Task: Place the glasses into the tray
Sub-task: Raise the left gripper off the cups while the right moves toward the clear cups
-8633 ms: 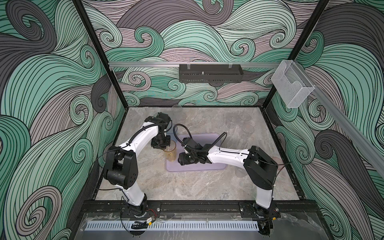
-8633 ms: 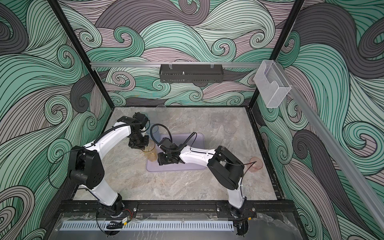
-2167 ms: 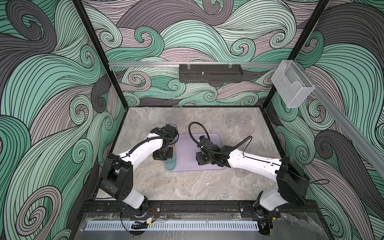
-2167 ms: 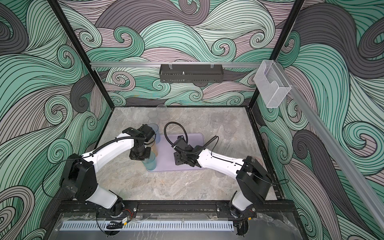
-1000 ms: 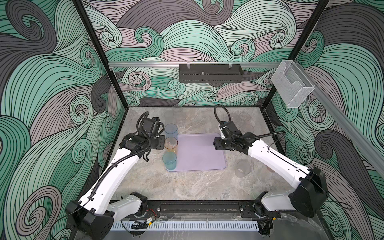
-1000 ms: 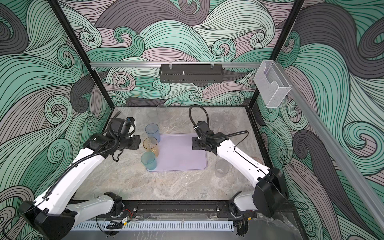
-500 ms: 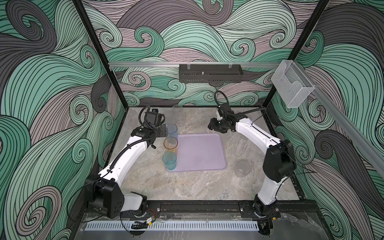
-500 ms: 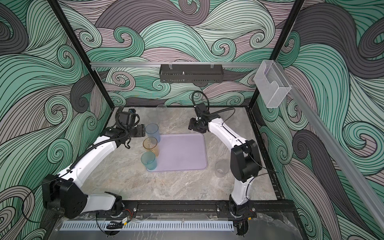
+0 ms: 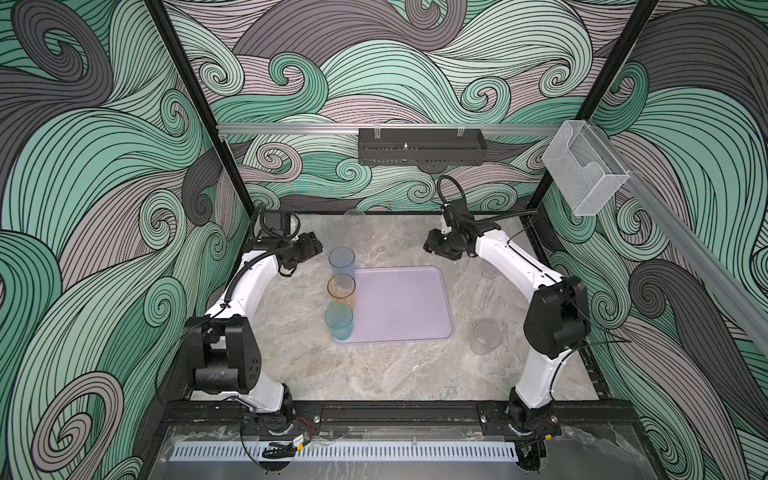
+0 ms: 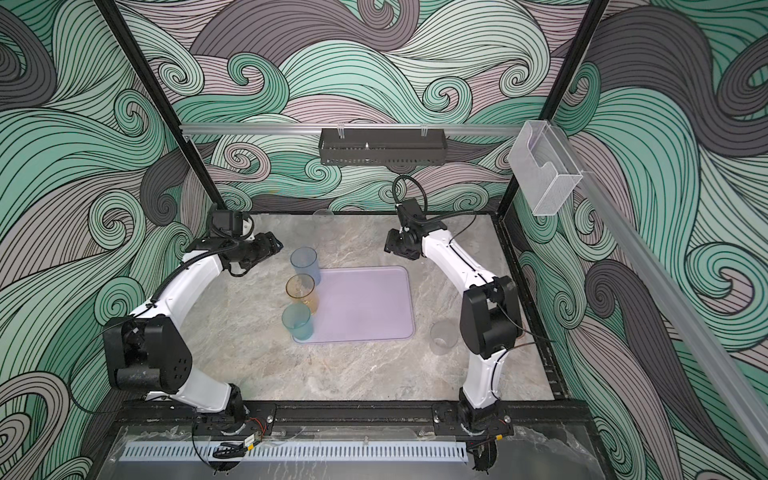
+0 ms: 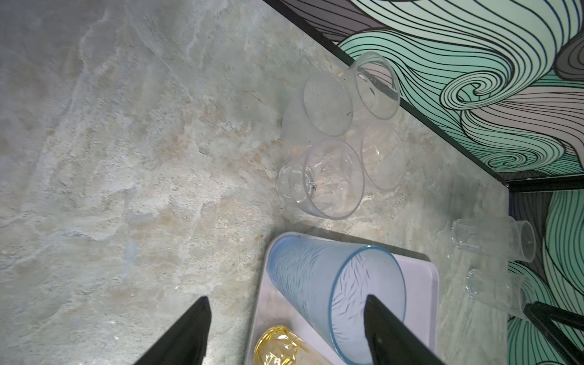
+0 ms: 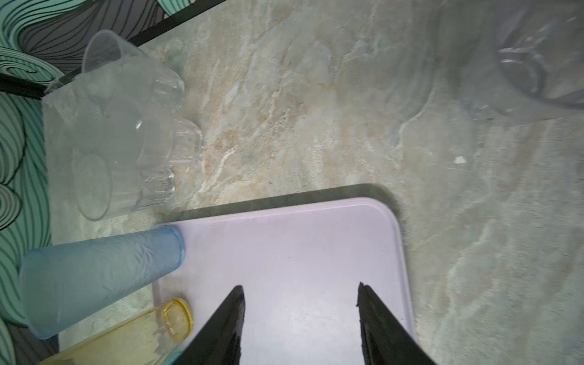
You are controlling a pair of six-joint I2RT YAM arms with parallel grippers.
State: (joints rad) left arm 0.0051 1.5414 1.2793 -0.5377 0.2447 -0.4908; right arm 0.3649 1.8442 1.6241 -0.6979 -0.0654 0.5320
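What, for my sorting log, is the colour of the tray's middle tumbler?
Amber; the tumbler shows best in a top view.

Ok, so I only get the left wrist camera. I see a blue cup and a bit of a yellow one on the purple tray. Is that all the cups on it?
Observer: One more. A teal tumbler stands at the near left corner of the tray, in a row with those two.
Operator: Is the rest of the tray full?
Observer: No, everything right of that row is bare.
Operator: What's the other arm doing?
Observer: The right tool hovers over the tray's far end, open and empty.
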